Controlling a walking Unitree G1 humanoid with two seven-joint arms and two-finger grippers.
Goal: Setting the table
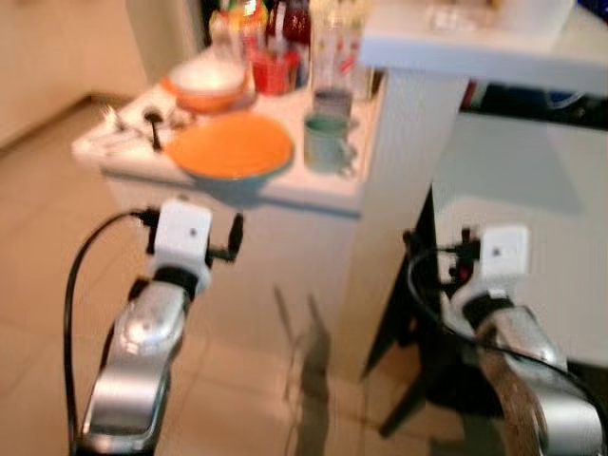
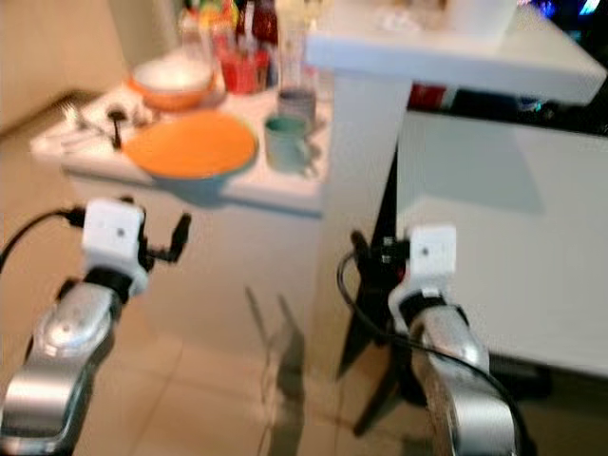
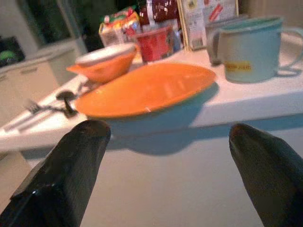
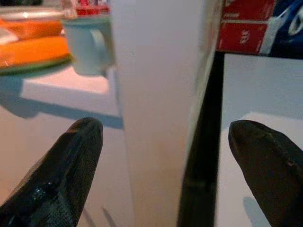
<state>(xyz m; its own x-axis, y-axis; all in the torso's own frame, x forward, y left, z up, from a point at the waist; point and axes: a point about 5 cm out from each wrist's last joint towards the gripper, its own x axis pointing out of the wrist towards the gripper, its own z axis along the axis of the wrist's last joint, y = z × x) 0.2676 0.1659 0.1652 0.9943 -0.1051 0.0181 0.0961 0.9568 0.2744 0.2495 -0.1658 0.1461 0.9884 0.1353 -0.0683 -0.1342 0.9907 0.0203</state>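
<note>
An orange plate [image 1: 230,145] lies at the front edge of a low white counter [image 1: 313,190]. Behind it sits an orange bowl [image 1: 207,85] with a white bowl stacked in it. A mint green mug [image 1: 326,142] stands to the plate's right, with a grey mug [image 1: 332,101] behind it. A fork and a dark spoon [image 1: 128,128] lie at the counter's left end. My left gripper [image 3: 168,137] is open, empty, and held just below the counter edge in front of the plate. My right gripper [image 4: 163,135] is open and empty, facing the white pillar.
A white pillar [image 1: 399,190] rises right of the counter and carries a higher white shelf [image 1: 475,43]. A red cup [image 1: 274,71], bottles and cartons crowd the counter's back. A white table [image 1: 532,190] stands to the right. Tiled floor [image 1: 38,237] lies on the left.
</note>
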